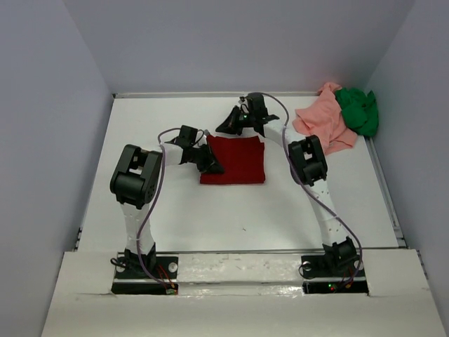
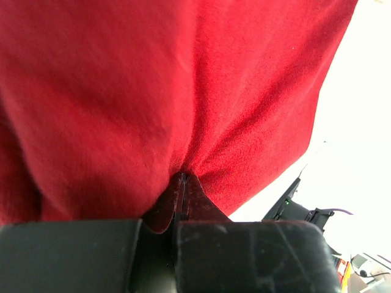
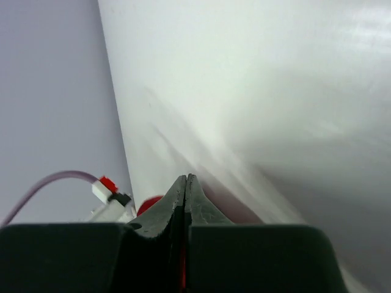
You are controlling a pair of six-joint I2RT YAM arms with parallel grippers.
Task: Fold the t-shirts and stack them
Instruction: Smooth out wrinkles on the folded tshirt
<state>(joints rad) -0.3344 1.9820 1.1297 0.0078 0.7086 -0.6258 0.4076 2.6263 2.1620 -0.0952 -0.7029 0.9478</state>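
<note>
The dark red t-shirt (image 1: 238,161) lies folded into a flat rectangle in the middle of the table. My left gripper (image 1: 210,163) is at its left edge. In the left wrist view the gripper (image 2: 182,177) is shut, its tips pushed into the red cloth (image 2: 183,79), which creases around them. My right gripper (image 1: 229,126) hovers just behind the shirt's back edge. In the right wrist view it (image 3: 186,177) is shut with nothing in it, facing white table. The salmon pink t-shirt (image 1: 323,123) and the bright green t-shirt (image 1: 359,109) lie crumpled together at the back right.
Grey walls (image 1: 63,126) close in the white table (image 1: 210,210) on the left, back and right. The pink and green heap rests against the right wall. Both arm bases (image 1: 144,270) stand at the near edge, with cables looping along the arms.
</note>
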